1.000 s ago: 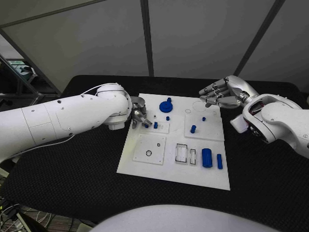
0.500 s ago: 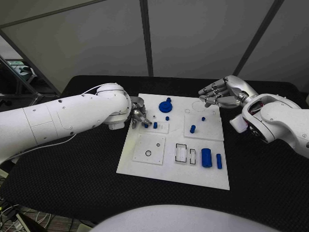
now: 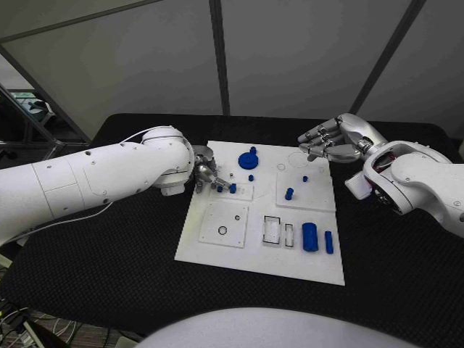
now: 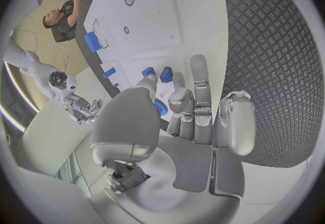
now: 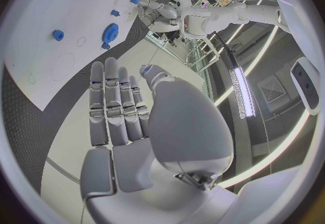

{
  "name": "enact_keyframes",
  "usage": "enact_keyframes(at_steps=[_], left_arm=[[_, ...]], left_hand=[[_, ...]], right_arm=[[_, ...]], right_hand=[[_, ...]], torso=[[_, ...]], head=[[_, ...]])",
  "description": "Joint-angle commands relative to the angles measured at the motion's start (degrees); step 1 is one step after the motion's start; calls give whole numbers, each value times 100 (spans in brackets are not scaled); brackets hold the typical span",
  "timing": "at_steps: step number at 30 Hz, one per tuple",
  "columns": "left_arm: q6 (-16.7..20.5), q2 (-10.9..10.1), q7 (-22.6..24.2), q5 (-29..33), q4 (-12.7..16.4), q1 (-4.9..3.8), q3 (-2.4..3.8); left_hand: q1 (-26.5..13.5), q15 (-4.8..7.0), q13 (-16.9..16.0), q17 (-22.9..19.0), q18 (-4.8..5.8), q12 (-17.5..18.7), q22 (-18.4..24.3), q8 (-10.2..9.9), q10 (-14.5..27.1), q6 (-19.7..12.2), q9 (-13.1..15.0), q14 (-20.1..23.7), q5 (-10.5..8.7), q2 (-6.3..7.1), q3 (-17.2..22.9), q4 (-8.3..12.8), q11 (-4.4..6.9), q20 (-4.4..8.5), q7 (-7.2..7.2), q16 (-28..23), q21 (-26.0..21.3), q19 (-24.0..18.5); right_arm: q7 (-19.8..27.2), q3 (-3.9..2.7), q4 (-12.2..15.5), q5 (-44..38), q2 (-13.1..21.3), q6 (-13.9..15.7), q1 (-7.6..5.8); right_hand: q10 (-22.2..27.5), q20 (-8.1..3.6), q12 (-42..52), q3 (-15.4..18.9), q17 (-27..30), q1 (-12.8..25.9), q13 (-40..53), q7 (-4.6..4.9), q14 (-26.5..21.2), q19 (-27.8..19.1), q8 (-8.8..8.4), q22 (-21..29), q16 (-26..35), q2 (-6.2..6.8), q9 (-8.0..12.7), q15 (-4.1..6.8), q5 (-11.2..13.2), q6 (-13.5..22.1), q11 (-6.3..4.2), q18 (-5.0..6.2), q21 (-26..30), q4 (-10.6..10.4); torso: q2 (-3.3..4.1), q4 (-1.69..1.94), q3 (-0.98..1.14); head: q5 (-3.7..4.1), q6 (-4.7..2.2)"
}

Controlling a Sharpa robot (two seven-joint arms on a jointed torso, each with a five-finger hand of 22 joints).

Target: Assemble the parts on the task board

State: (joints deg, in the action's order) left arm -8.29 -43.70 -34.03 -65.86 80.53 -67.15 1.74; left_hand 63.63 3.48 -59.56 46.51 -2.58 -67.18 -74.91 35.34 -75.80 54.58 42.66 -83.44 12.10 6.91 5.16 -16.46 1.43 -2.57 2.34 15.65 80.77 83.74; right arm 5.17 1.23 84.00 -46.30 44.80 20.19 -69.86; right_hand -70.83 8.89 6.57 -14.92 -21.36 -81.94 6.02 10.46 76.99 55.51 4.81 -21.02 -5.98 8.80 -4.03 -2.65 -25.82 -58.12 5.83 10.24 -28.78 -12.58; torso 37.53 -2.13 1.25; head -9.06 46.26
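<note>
Two hands frame what we see. At the task board's (image 3: 232,250) left edge, our left hand (image 3: 208,176) hovers above two small blue pegs. Past the board's far right corner, our right hand (image 3: 331,143) hovers, fingers spread, grasping nothing.

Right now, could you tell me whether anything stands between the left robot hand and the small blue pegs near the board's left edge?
Nothing visible does. The left robot hand is already above the blue pegs on the task board, its fingers reaching toward them in the left wrist view. It grips none of them.
</note>
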Motion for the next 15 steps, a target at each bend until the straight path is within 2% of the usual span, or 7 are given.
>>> enact_keyframes(at_steps=[1, 2, 5, 8, 11, 14, 15], left_arm=[[380, -19, 111, 103, 9, -4, 2], [548, -27, 174, 210, -5, -4, 2], [882, -49, 303, 344, -25, -4, 3], [1216, -73, 486, 566, -40, -3, 3], [1474, -85, 695, 864, -71, -3, 3], [1669, -97, 898, 1103, -93, -4, 3], [1700, -100, 940, 1141, -96, -4, 3]], left_hand=[[-52, 11, 127, 6, -29, 78, -455, -33, 43, -20, 6, -11, -196, -52, -172, -19, -31, -4, 16, -10, -18, 58], [-69, 6, 267, 6, -41, 189, -410, -40, 127, -54, 7, -10, -237, -57, -247, -19, -43, -8, 28, -11, -61, 33], [-108, -5, 394, 5, -54, 289, -361, -41, 212, -109, 14, -8, -261, -94, -373, -25, -59, -15, 48, -13, -113, 5], [-75, -17, 572, 4, -85, 430, -243, -56, 334, -194, 11, -7, -234, -249, -418, -23, -80, -25, 73, -15, -230, -62], [97, -80, 1483, -2, -201, 1202, 225, -220, 956, -484, -104, 19, -141, -340, -501, -11, -180, -74, 193, -29, -699, -337], [218, -147, 1918, -17, -275, 1572, 532, -352, 1289, -658, -252, 108, -121, -351, -606, -10, -264, -125, 288, -75, -1023, -514], [256, -164, 1951, -22, -297, 1594, 630, -382, 1329, -688, -305, 136, -121, -351, -648, -11, -284, -147, 315, -89, -1131, -570]], right_arm=[[44, -4, -3, 25, -4, -30, -9], [41, -4, -11, 27, -9, -33, -9], [36, -3, -19, 29, -10, -38, -9], [33, -3, -24, 30, -10, -38, -9], [32, -3, -32, 31, -14, -37, -9], [31, -3, -43, 37, -19, -38, -9], [30, -3, -45, 38, -19, -39, -9]], right_hand=[[-16, 13, 20, -18, -6, 54, -6, -1, 24, 46, 19, 10, 16, -14, 4, -2, -31, 7, 26, 13, 24, 0], [-16, 13, 20, -18, -6, 54, -6, -1, 24, 46, 19, 10, 16, -14, 4, -2, -31, 7, 26, 13, 24, 0], [-8, 14, 17, -23, -6, 57, -11, 0, 20, 44, 18, 13, 23, -19, 5, -4, -38, 12, 27, 13, 30, -2], [-4, 14, 15, -31, -5, 51, -15, 0, 18, 44, 17, 14, 28, -23, 6, -4, -48, 15, 27, 13, 33, 1], [-3, 14, 15, -35, -5, 49, -17, -1, 17, 44, 17, 15, 30, -26, 6, -4, -55, 16, 27, 13, 35, 2], [-2, 14, 15, -40, -5, 47, -19, 0, 17, 44, 18, 16, 33, -28, 6, -4, -65, 16, 27, 13, 37, 3], [-2, 14, 15, -40, -5, 47, -19, 0, 17, 44, 18, 16, 33, -28, 6, -4, -65, 16, 27, 13, 37, 3]], torso=[[-2, 2, 0], [-4, 2, 0], [-3, 1, -2], [0, 1, 1], [-3, 0, 6], [0, -1, 3], [4, 0, 0]], head=[[1, -9], [4, -9], [7, -11], [10, -20], [13, -25], [20, -34], [22, -45]])
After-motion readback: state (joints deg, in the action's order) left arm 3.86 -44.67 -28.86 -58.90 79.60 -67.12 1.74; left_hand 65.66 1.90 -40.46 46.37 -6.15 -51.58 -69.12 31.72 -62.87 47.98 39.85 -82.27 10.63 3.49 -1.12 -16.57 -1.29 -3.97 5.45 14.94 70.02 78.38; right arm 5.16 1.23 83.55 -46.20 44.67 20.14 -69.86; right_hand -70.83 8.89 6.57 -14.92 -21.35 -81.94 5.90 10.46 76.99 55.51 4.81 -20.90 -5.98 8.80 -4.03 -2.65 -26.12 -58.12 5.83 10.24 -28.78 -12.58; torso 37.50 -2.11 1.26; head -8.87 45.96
